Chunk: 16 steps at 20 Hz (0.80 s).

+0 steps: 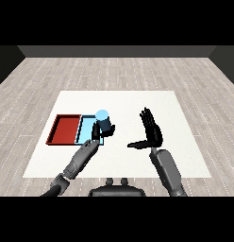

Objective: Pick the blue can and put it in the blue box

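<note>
The blue can (103, 121) leans to the left with a light blue top, over the right part of the light blue tray (86, 126). My left hand (96, 131) is curled round the can from the near side, and whether the can rests on the tray floor or hangs just above it cannot be told. The red tray (64, 129) lies directly left of the blue one. My right hand (150, 130) is open to the right of the can, fingers pointing away and thumb stretched toward the left, holding nothing.
Both trays sit side by side on the left part of the white table (161, 104). Wooden floor surrounds the table on all sides.
</note>
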Each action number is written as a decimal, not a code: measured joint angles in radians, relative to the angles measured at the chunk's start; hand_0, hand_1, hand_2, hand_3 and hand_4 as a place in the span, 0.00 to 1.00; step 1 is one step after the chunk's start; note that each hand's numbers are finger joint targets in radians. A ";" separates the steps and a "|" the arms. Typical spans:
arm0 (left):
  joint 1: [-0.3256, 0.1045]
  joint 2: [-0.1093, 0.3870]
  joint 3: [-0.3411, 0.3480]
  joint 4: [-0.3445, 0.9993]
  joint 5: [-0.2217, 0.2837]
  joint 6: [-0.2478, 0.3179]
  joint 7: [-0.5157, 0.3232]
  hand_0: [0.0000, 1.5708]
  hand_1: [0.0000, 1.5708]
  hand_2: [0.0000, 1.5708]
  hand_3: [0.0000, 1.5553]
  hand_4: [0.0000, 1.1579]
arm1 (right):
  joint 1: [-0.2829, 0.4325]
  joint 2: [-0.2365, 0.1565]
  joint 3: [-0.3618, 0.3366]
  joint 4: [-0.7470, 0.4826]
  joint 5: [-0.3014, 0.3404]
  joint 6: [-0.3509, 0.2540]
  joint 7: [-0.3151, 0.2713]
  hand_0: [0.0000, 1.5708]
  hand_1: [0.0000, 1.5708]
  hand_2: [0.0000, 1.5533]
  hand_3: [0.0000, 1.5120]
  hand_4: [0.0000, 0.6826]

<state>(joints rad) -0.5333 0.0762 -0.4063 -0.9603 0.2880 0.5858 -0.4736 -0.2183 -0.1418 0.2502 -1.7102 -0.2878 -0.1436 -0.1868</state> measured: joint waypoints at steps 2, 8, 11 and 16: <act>-0.032 0.038 0.031 0.018 -0.007 0.008 0.037 1.00 1.00 0.99 0.96 0.98 | 0.036 -0.024 -0.031 -0.045 -0.012 0.005 0.000 0.00 0.00 0.00 0.00 0.00; -0.098 0.138 0.113 0.180 -0.020 -0.016 0.111 0.99 0.99 0.98 0.94 0.94 | 0.061 -0.039 -0.108 -0.037 -0.042 0.023 -0.030 0.00 0.00 0.00 0.00 0.00; -0.133 0.172 0.143 0.284 -0.028 -0.042 0.143 1.00 1.00 0.99 0.96 0.91 | 0.062 -0.028 -0.121 -0.030 -0.051 0.028 -0.036 0.00 0.00 0.00 0.00 0.00; -0.213 0.186 0.156 0.511 -0.066 -0.102 0.166 1.00 1.00 1.00 0.95 0.89 | 0.051 -0.010 -0.151 0.039 -0.074 0.055 -0.077 0.00 0.00 0.00 0.00 0.00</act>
<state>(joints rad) -0.7468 0.2620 -0.2499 -0.4498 0.2222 0.4835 -0.3074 -0.1670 -0.1520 0.0996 -1.6714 -0.3615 -0.0890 -0.2635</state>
